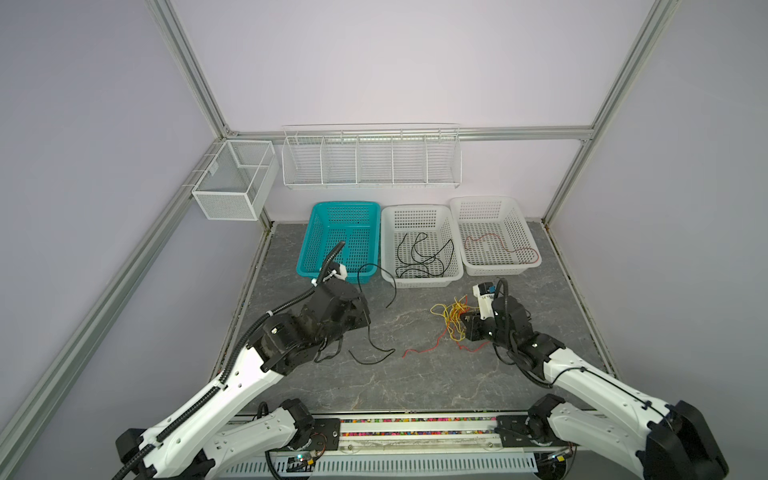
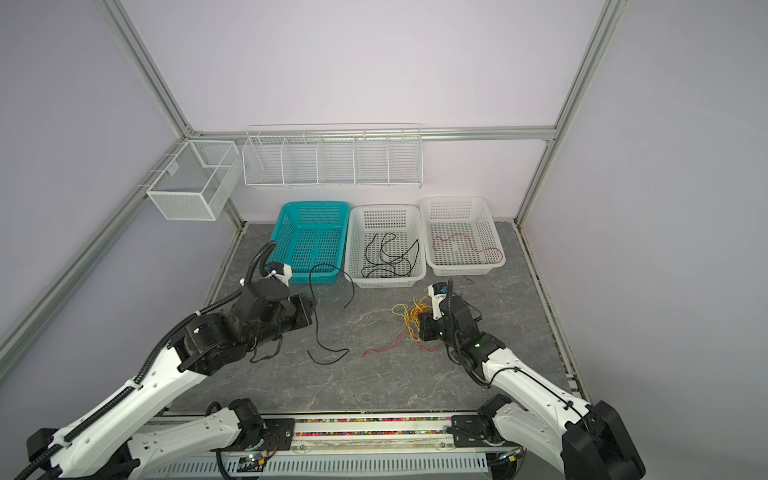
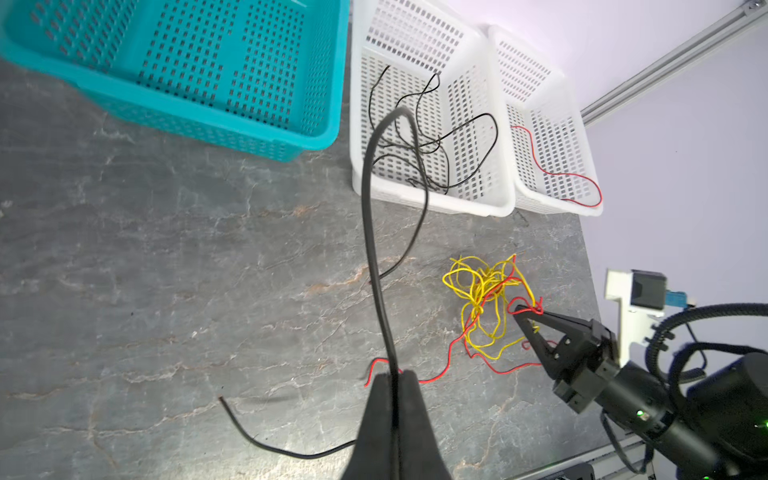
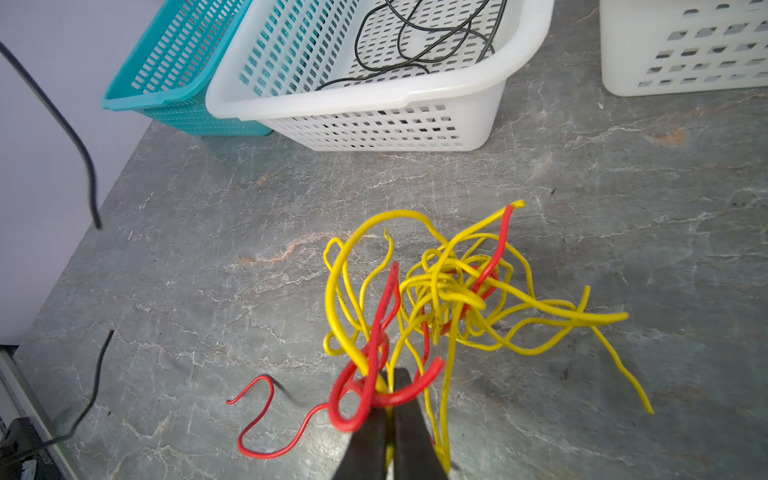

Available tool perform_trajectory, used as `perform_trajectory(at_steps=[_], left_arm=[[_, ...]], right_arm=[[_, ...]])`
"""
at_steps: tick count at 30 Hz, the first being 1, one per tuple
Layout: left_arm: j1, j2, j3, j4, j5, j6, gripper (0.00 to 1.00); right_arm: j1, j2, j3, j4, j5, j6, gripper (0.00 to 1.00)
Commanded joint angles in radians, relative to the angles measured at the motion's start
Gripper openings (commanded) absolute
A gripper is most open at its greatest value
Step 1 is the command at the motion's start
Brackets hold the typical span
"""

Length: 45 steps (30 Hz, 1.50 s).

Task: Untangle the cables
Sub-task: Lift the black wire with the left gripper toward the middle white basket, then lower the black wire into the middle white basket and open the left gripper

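The left pincer [image 3: 392, 376] is clamped on a black cable [image 3: 381, 307], which rises from the tips in a tall loop and ends in the air above the worktop [image 1: 415, 382] left of centre. Its other end trails out near the pincer, partly hidden behind the fingers. The right pincer [image 4: 388, 378] is closed on the near edge of the tangle [image 4: 449, 291] of yellow and red cables, right of centre (red loops blur across the tips, so which strand is pinched is unclear). In both top views, each wrist hides its own fingertips. At the far edge, the middle basket [image 1: 419, 282] holds black cables [image 1: 419, 262] and the right basket [image 1: 494, 270] a red cable [image 1: 515, 250].
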<state>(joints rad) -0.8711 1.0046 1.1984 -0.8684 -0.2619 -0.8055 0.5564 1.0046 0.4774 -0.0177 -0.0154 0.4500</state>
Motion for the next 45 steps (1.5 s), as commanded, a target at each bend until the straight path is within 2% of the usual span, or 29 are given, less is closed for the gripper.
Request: perform_trajectory(at_steps=[1,8,11,19,25,28,32,38,45], left_arm=[[-0.003,0.09,0.133,-0.044,-0.004,0.111,0.0],[0.006,0.346,0.505,-0.07,-0.036,0.271,0.0],[0.045,0.471,0.657,-0.074,0.007,0.321,0.0],[0.156,0.775,0.946,-0.037,0.112,0.399,0.0],[0.196,0.989,1.158,0.01,0.142,0.419,0.0],[0.201,1.085,1.259,0.01,0.114,0.459,0.0],[0.219,1.15,1.24,0.045,0.101,0.47,0.0],[0.233,1.183,1.105,0.119,0.101,0.468,0.0],[0.237,1.244,1.067,0.081,0.092,0.477,0.0]], right_arm=[[0.005,0.003,-0.023,0.031,0.008,0.018,0.06],[0.014,0.019,-0.021,0.041,0.008,0.021,0.06],[0.019,0.022,-0.022,0.043,0.011,0.021,0.06],[0.03,0.042,-0.016,0.05,0.011,0.022,0.06],[0.045,0.045,-0.014,0.055,0.011,0.021,0.06],[0.05,0.039,-0.013,0.054,0.012,0.021,0.06],[0.056,0.03,-0.013,0.051,0.014,0.021,0.06],[0.06,0.026,-0.011,0.05,0.014,0.021,0.06],[0.066,0.017,-0.011,0.051,0.014,0.021,0.06]])
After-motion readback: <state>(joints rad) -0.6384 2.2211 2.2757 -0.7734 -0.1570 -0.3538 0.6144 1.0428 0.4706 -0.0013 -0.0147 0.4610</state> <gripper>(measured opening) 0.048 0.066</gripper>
